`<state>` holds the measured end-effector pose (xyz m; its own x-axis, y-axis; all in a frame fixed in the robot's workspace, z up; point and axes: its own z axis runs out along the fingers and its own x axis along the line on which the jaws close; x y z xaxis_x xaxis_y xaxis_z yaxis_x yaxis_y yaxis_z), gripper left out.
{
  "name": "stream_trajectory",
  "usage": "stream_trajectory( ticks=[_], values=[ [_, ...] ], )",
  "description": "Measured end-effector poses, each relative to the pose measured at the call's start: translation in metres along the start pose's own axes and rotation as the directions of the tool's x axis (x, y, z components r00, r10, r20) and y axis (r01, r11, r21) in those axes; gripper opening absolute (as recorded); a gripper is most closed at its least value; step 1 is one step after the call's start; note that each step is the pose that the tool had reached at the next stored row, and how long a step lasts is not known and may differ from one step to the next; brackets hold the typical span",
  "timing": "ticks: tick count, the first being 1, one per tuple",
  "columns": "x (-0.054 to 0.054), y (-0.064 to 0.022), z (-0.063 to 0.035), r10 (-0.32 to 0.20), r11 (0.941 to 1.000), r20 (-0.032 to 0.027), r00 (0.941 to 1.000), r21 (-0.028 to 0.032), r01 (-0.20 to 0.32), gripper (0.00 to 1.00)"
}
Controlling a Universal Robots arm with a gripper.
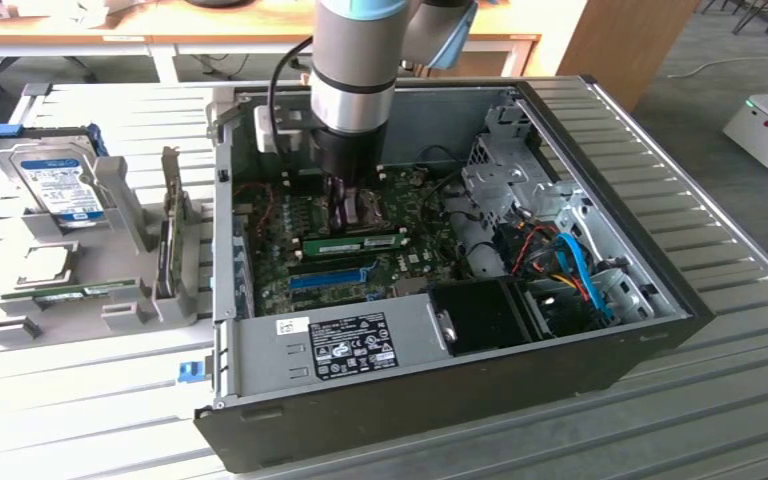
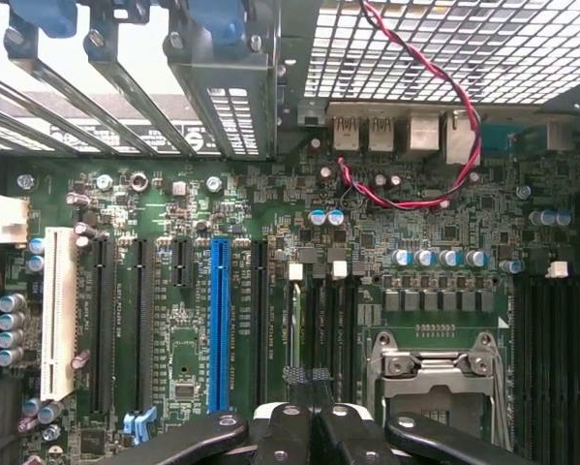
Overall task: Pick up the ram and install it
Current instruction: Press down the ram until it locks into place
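Item: my claw, clenched on nothing, stood inside the open computer case above the ram (seemingly lying on the motherboard), likely placed to press it home.

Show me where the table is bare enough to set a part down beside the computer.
Bare slatted table lies at the exterior view's lower left, bordered by the grey fixture and the case. Another bare stretch runs along the case's right side. Crowded: the fixture, with its hard drive, and inside the case, where the gripper hangs over the ram.

Tool hovers above motherboard memory slots.
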<state>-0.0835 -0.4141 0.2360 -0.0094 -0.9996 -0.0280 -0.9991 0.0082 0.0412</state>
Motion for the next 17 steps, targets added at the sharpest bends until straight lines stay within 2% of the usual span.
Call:
stream_trajectory(
  ticks=[8, 17],
  values=[
    [0.0001, -0.0002, 0.0054, 0.0, 1.0, 0.0001, 1.0, 0.0, 0.0, 0.11],
    [0.0002, -0.0003, 0.0069, 0.0, 1.0, 0.0003, 1.0, 0.0002, 0.0, 0.11]
  ],
)
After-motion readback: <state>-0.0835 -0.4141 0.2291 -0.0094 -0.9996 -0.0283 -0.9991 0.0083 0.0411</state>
